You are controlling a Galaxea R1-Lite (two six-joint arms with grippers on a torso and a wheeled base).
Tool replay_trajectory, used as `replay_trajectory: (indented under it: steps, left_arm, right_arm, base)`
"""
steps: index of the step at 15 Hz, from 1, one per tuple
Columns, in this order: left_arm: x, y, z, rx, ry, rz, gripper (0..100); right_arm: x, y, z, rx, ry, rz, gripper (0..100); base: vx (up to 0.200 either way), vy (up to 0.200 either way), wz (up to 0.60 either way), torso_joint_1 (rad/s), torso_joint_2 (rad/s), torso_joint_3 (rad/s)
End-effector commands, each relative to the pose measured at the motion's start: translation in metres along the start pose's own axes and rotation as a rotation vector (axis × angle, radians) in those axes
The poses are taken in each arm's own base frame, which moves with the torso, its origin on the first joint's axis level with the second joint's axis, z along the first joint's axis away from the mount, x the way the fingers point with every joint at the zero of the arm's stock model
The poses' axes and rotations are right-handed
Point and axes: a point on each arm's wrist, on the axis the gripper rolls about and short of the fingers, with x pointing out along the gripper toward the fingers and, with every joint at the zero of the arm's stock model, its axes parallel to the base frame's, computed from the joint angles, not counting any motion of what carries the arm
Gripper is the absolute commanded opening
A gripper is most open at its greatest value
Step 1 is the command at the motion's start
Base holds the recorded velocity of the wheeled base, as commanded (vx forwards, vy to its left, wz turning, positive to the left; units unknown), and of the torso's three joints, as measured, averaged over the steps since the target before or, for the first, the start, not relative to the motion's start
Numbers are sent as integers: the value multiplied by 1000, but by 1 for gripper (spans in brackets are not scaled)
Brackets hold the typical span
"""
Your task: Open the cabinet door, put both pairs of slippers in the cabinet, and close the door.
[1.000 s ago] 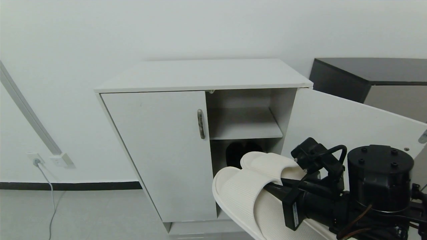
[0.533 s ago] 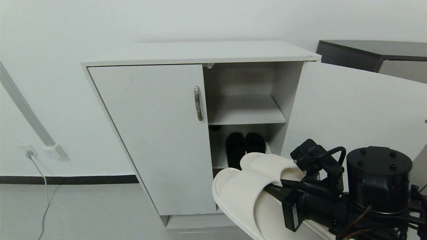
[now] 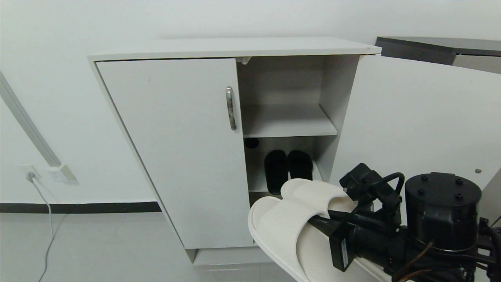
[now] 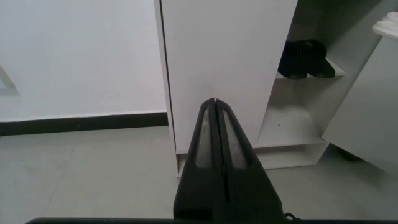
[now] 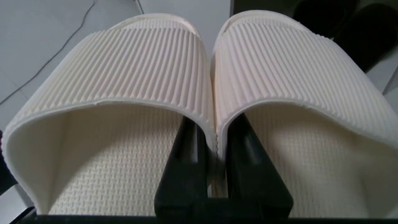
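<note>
The white slippers (image 3: 285,231) (image 5: 137,68) lie side by side on the right gripper (image 3: 319,219) (image 5: 214,143). One of its jaws is inside each slipper, and together they are clamped on the two touching inner walls. Ahead of the jaws and past the white toes, the black slippers (image 3: 287,168) (image 4: 305,59) sit on the lower shelf of the cabinet (image 3: 235,47). The open door (image 3: 411,117) stands to the jaws' right. The left gripper (image 4: 214,104) has its jaws pressed together on nothing. Since a second ago the head camera has shifted. The grip is unchanged, and the black pair now shows more.
</note>
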Motion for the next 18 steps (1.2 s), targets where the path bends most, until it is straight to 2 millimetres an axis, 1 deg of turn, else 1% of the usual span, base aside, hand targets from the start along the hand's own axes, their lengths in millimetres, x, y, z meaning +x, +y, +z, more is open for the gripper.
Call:
replay_trajectory:
  steps: [1,3,5,7,9,11,12,14,16,18]
  left_arm:
    - [0,0,0,0,1,0,0]
    - [0,0,0,0,0,0,0]
    - [0,0,0,0,3,0,0]
    - [0,0,0,0,1,0,0]
    - [0,0,0,1,1,0,0]
    - [0,0,0,3,1,-1,0]
    - [0,0,0,3,3,-1,0]
    - [0,0,0,3,1,-1,0]
    - [0,0,0,3,1,0,0]
    - [0,0,0,3,3,-1,0]
  right_arm:
    - [1,0,0,0,-7,-1,0]
    - [8,0,-3,2,-27,-6,0]
    - [24,0,-7,3,-59,-45,0]
    - [54,7,-8,6,-78,-225,0]
    - [77,15,-7,17,-100,-389,0]
    - [87,24,-1,18,-104,-445,0]
    - [91,24,7,36,-92,-497,0]
    - [97,26,28,109,-75,-622,0]
    - [95,31,55,140,-76,-645,0]
    - [96,32,76,149,-109,-676,0]
  base:
    - [0,0,0,0,0,0]
    - [0,0,0,0,0,0]
    - [0,0,0,0,0,0]
    - [0,0,0,0,0,0]
    - [0,0,0,0,0,0]
    - [0,0,0,0,0,0]
    - [0,0,0,0,0,0]
    - [0,0,0,0,0,0]
    - [0,0,0,0,0,0]
    - [0,0,0,0,0,0]
